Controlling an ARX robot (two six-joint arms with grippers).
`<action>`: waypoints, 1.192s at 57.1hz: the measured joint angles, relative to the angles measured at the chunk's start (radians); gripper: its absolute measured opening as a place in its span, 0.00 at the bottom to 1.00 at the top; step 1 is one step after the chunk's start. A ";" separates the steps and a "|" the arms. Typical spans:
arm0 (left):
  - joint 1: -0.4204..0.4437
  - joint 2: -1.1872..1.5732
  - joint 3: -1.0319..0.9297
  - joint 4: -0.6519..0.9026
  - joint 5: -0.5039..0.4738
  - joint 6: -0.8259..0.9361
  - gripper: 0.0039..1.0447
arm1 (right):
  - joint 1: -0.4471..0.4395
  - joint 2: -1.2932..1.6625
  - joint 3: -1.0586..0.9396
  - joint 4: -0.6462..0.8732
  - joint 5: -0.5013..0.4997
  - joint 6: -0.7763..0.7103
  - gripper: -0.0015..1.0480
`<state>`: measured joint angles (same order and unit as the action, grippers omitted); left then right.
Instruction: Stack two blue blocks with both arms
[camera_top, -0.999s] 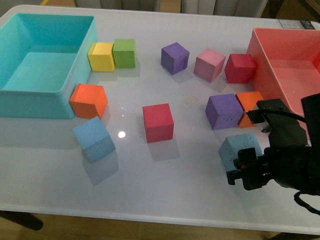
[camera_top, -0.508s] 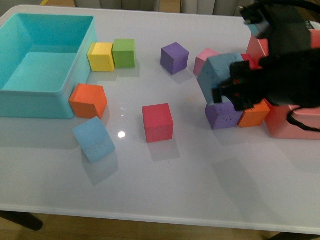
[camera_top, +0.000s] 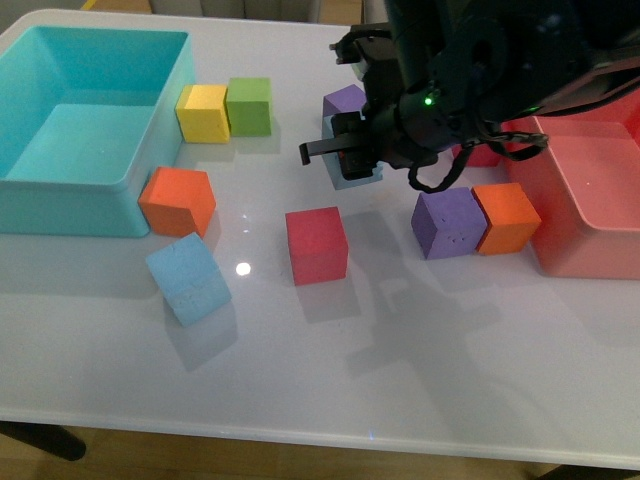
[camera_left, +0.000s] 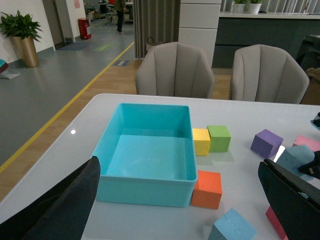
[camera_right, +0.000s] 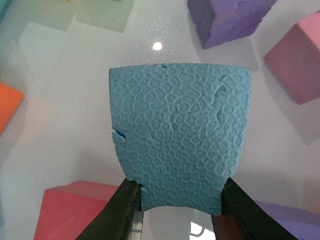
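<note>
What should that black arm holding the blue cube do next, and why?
Probably lower it and set it down in the table's open middle, behind the red cube, to be stacked later with the other light sky-blue foam cube sitting skewed near the front-left of the white table. The right tool is shut on one light sky-blue foam cube, apparently lifted off the table and far from its partner.

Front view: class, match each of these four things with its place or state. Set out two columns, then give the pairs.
Column one
1. right gripper
2. yellow cube
3. free blue block
4. right-hand orange cube

Column two
A. touches a purple cube
B. lies ungripped on the table, nearest its front edge
C. shut on a blue block
D. sits against the green cube

Pairs: 1-C, 2-D, 3-B, 4-A
</note>
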<state>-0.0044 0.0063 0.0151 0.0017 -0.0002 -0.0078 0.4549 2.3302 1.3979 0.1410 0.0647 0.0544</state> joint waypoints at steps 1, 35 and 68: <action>0.000 0.000 0.000 0.000 0.000 0.000 0.92 | 0.003 0.012 0.014 -0.005 0.001 0.003 0.27; 0.000 0.000 0.000 0.000 0.000 0.000 0.92 | 0.032 0.252 0.304 -0.096 0.027 0.039 0.26; 0.000 0.000 0.000 0.000 0.000 0.000 0.92 | 0.029 0.196 0.197 0.003 0.016 0.032 0.91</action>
<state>-0.0044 0.0063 0.0151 0.0017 -0.0002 -0.0078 0.4835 2.5263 1.5948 0.1440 0.0811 0.0860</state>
